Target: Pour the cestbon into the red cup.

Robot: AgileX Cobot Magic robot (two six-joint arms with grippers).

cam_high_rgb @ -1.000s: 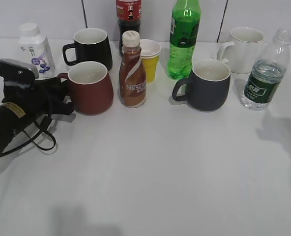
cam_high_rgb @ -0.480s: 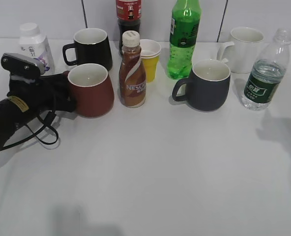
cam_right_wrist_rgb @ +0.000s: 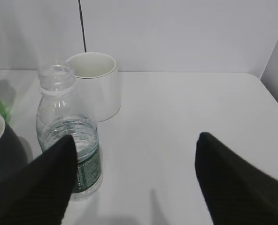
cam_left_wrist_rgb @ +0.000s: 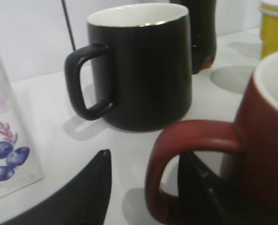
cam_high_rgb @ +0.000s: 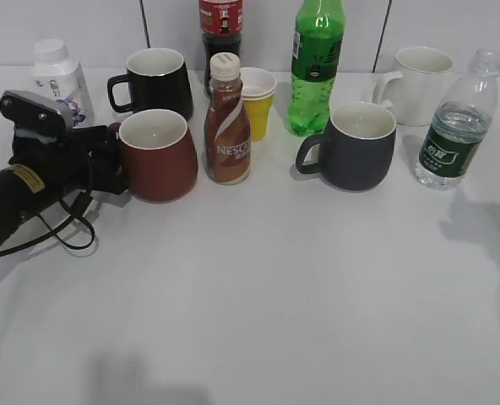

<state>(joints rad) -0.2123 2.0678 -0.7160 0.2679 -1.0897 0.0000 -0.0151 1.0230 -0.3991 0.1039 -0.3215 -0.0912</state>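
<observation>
Since a second ago, the left gripper [cam_left_wrist_rgb: 143, 180] has stayed at the red cup's [cam_high_rgb: 156, 155] handle.
The left wrist view shows its parted fingers, one threaded through the loop. Only the right wrist view shows the right gripper [cam_right_wrist_rgb: 134, 180], spread wide and empty, beside the uncapped cestbon [cam_right_wrist_rgb: 69, 140], which stands far right by the white mug [cam_right_wrist_rgb: 93, 83].

the red cup [cam_left_wrist_rgb: 266, 140] runs off the right edge in the left wrist view (its base too, behind a dark finger [cam_left_wrist_rgb: 200, 187]), the carton [cam_left_wrist_rgb: 7, 140] is cropped at left, and the cestbon [cam_right_wrist_rgb: 68, 140] label is partly hidden behind the right gripper's finger [cam_right_wrist_rgb: 35, 187].
</observation>
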